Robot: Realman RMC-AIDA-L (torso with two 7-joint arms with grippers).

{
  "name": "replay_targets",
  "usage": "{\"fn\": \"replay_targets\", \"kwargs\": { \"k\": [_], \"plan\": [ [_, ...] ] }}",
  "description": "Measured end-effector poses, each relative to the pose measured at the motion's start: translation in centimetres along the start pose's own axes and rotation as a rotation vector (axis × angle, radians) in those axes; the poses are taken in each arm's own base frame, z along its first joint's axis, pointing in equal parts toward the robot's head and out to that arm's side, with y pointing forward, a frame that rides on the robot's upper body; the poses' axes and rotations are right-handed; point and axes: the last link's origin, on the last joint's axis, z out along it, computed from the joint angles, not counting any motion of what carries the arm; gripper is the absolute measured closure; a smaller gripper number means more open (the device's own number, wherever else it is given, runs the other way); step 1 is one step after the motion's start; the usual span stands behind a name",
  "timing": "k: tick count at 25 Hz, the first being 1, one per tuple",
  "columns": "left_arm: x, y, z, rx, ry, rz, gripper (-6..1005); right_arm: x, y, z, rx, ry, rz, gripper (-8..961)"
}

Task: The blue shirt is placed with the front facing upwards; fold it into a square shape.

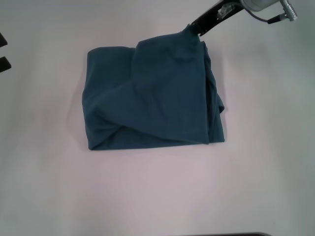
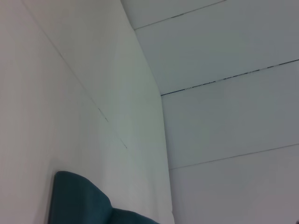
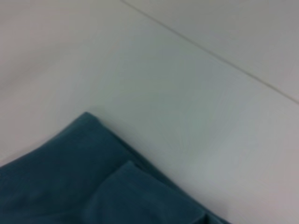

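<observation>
The blue shirt (image 1: 152,101) lies on the white table (image 1: 157,196) as a rough, wrinkled square bundle. Its print, collar and label are hidden. My right gripper (image 1: 196,27) is at the shirt's far right corner, shut on a pinch of fabric that rises up to it. The cloth runs in a taut fold from there down across the bundle. My left gripper (image 1: 2,51) shows as two black fingertips at the left edge of the head view, apart and empty, well clear of the shirt. The shirt also shows in the left wrist view (image 2: 79,200) and in the right wrist view (image 3: 93,177).
The white table spreads on all sides of the shirt. A dark strip (image 1: 231,234) shows at the bottom edge of the head view. Pale panels with thin seams (image 2: 224,77) stand beyond the table.
</observation>
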Motion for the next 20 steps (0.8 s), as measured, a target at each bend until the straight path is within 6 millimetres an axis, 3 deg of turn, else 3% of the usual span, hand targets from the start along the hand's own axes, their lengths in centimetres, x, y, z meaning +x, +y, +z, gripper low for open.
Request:
{"fn": "replay_targets", "kwargs": {
  "k": [8, 20],
  "plan": [
    [-0.1, 0.0, 0.2, -0.001, -0.008, -0.003, 322, -0.4, -0.9, 0.8, 0.115, 0.008, -0.011, 951],
    [-0.1, 0.0, 0.2, -0.004, -0.005, -0.007, 322, 0.3, -1.2, 1.5, 0.11, 0.036, 0.023, 929]
  ]
}}
